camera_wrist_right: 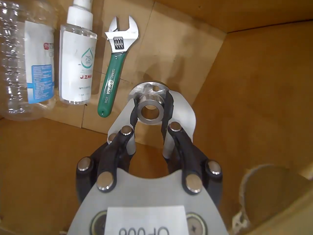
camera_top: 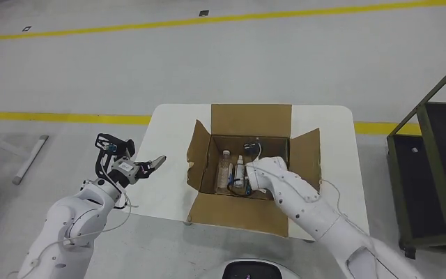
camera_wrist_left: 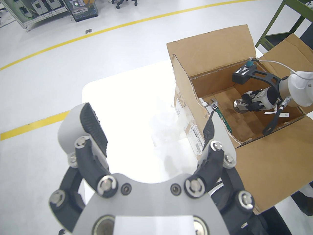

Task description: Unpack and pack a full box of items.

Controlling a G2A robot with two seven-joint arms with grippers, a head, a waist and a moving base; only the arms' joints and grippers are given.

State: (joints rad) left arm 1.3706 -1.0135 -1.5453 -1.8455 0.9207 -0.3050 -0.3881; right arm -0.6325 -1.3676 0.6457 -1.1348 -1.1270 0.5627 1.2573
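While the right gripper [camera_wrist_right: 150, 111] clamps a steel flange [camera_wrist_right: 144, 89] beside the wrench [camera_wrist_right: 115, 74], likely for carrying, the left gripper [camera_wrist_left: 148, 114] hangs spread open.

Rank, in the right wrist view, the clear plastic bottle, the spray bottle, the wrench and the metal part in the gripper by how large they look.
1. clear plastic bottle, partly cut off.
2. spray bottle.
3. wrench.
4. metal part in the right gripper; perhaps nearer the camera, so unsure.
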